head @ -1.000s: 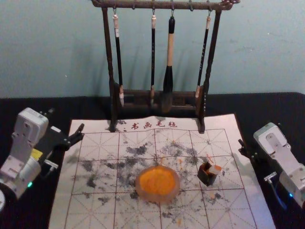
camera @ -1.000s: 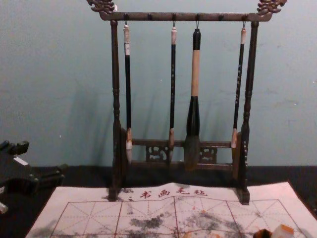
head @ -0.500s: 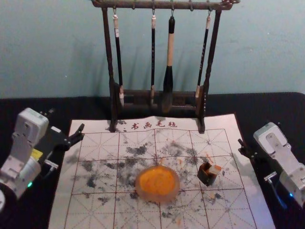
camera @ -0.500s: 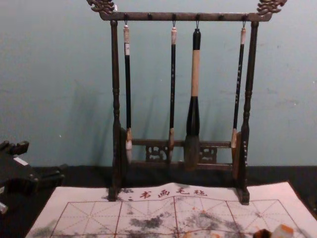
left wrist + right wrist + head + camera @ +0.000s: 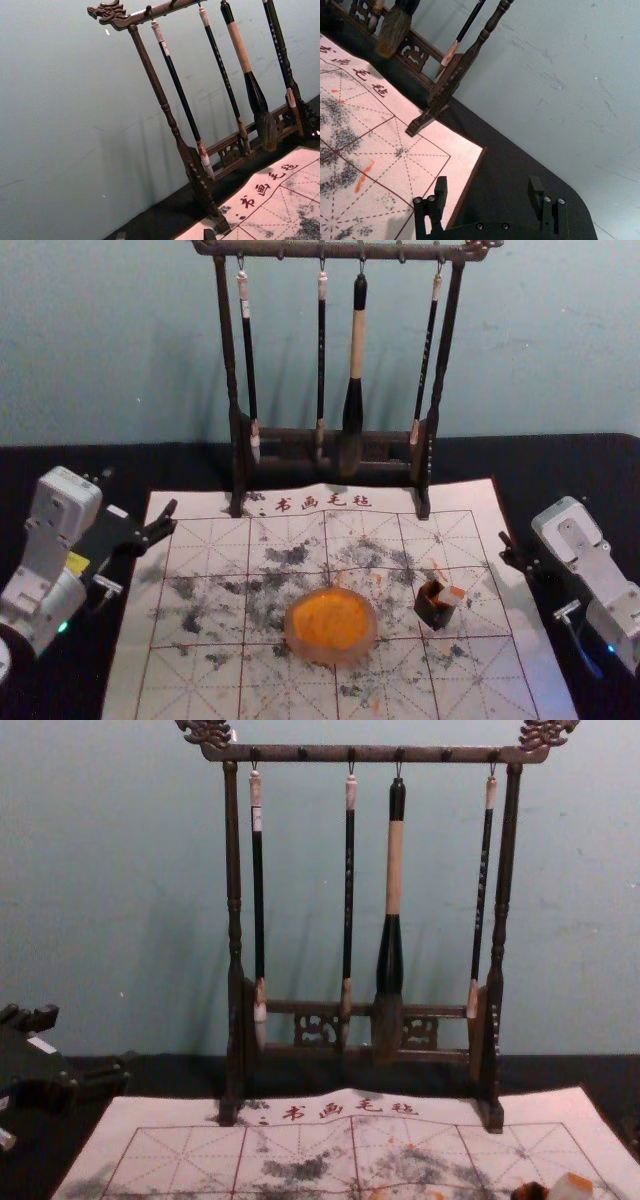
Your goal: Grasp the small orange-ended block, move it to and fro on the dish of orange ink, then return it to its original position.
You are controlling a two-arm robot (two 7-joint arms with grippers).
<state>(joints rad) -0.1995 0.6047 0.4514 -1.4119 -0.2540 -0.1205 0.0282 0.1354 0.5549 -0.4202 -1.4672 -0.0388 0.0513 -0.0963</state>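
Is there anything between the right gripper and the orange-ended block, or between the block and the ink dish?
Nothing visible stands between the right gripper, by the mat's right edge, and the block. Toward the dish, the small dark box adjoins the block; a low sideways move would probably bump it. Lifting first looks safer.

Chest view: bottom edge cuts block (image 5: 572, 1186), dark box (image 5: 530, 1192).

A black-covered tabletop (image 5: 560, 465) carries a white gridded calligraphy mat (image 5: 455, 500), stained grey and orange, which stops short of the far edge. On the mat sit a round dish (image 5: 371, 628) of orange ink, a small dark box (image 5: 433, 616) to its right, and, at the mat's far edge, a wooden brush rack (image 5: 237, 460).
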